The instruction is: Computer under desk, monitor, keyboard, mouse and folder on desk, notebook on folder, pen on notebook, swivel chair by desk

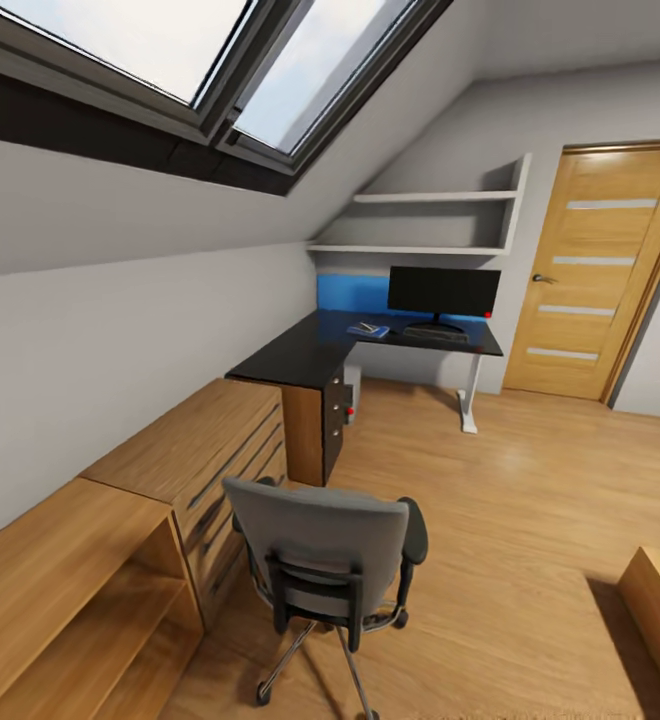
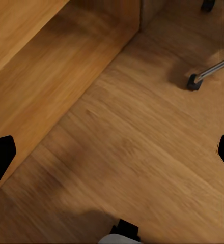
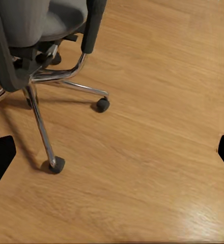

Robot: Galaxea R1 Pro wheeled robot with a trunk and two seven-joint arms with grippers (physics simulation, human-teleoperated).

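Head view: monitor [image 1: 443,291] and folder [image 1: 369,330] on desk [image 1: 310,358]; both grippers' state indiscernible.

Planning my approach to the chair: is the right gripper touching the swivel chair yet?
Apart. In the right wrist view the fingertips sit at the frame edges with bare floor between them and the swivel chair.

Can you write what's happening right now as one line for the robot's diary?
swivel chair: apart from desk | monitor, keyboard, folder: on desk | left, right jaws: open, empty, over floor
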